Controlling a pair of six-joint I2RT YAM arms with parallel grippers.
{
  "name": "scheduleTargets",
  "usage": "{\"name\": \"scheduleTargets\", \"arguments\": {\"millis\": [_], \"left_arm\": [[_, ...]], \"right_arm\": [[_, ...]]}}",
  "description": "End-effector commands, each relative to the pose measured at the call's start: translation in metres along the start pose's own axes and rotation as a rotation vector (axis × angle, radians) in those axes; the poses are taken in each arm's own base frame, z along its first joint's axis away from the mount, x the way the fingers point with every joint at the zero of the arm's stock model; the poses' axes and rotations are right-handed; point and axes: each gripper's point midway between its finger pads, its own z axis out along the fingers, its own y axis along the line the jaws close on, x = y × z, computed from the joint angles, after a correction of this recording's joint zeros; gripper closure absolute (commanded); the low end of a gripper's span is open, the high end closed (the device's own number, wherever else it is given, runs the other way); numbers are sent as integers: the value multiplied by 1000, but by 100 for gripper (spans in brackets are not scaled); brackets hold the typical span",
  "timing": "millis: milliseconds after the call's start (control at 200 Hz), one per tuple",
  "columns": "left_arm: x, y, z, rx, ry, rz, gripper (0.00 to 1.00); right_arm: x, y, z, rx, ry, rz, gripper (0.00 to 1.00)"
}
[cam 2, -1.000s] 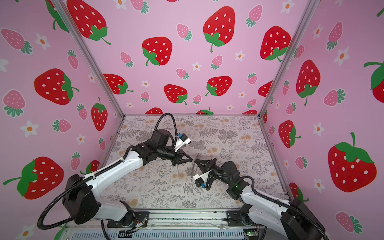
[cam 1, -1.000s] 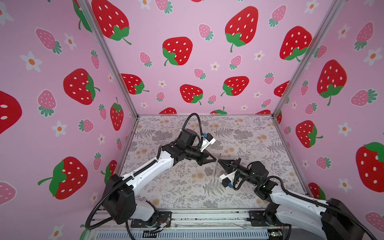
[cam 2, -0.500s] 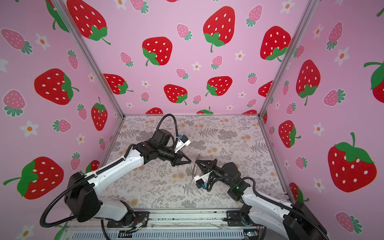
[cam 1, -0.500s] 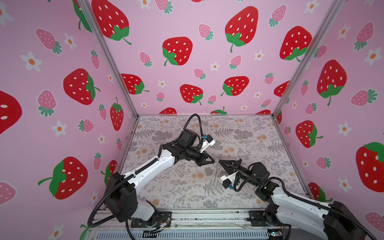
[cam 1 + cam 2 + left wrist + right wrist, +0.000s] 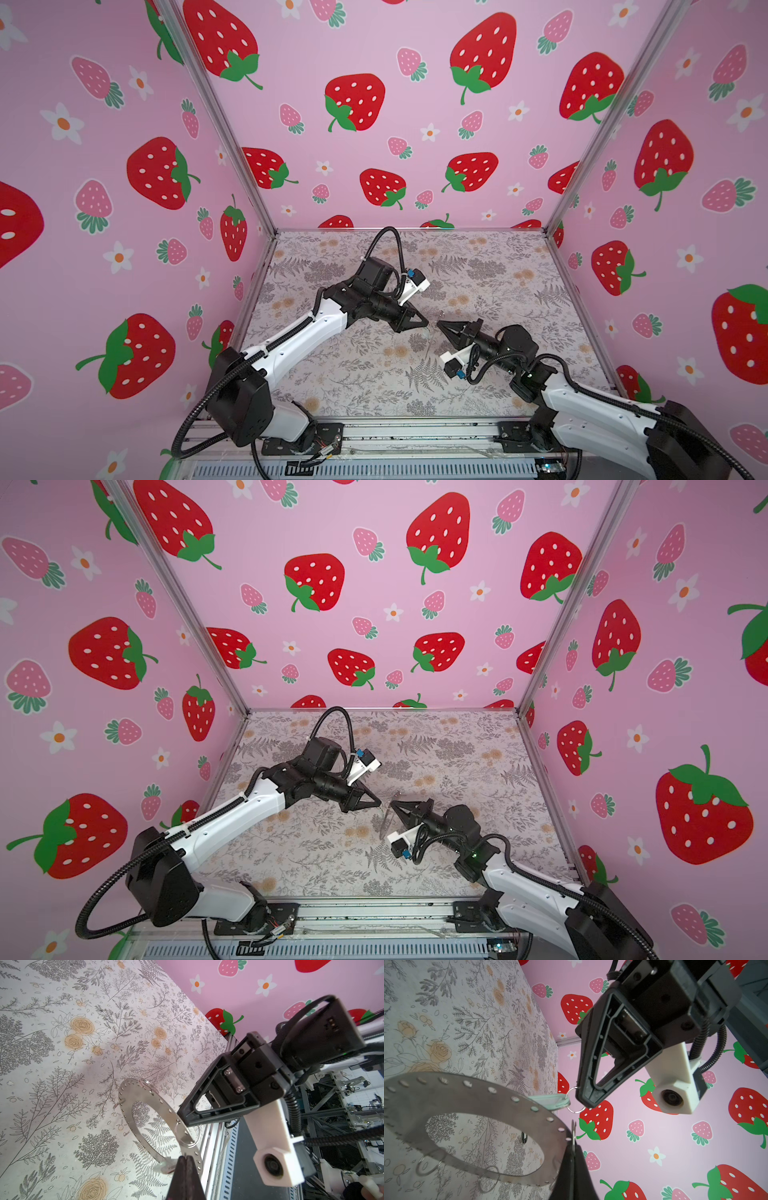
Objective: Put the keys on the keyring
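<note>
The keyring, a flat silvery ring with holes along its rim and small wire loops, hangs above the table between both grippers. It shows edge-on in both top views. My right gripper is shut on its rim, beside a wire loop. My left gripper is shut on a small wire loop that carries a pale translucent tag, one of the keys, lying against the keyring's rim. Both tips nearly meet in a top view. A small dark key lies on the table, seen through the ring's hole.
The floral table is walled in by pink strawberry panels at the back and both sides. A metal rail runs along the front edge, with both arm bases mounted on it.
My left gripper has hardly moved. The right gripper and keyring have hardly moved. Both grippers stay shut.
</note>
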Motion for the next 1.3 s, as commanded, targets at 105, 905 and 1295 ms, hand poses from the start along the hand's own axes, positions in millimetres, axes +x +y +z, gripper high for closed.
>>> {"name": "scheduleTargets", "arguments": {"millis": [105,905,1295], "left_arm": [[-13,-19,-5,58,1,47,100],[-8,-10,5,-5,70,41,100],[-5,-3,12,-8,106,15,100]], "right_arm": [[-3,-11,3,31,3,-53,100],[-9,-9,4,20,-14,-72,100],[-11,-9,4,16,-15,-109,100]]}}
